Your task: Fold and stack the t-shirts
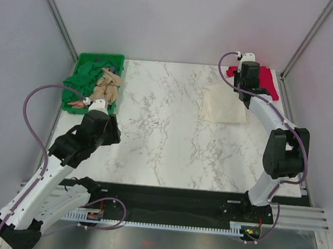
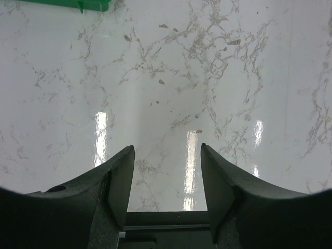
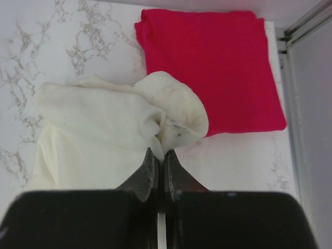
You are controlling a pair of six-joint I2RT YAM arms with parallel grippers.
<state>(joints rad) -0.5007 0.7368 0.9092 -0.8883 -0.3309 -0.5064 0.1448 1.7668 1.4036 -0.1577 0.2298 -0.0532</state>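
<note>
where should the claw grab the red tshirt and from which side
Probably its near edge toward the right corner, coming down from the near side. The red t-shirt lies folded flat beside the frame rail, and the cream t-shirt, pinched in the right claw, hides its left near corner.

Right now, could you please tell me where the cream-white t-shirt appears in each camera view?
Top external: cream-white t-shirt lies right of centre.
Left wrist: not in view.
Right wrist: centre-left, a fold pinched in the right hand.
Shared landmark: red t-shirt, beside it in both those views.
</note>
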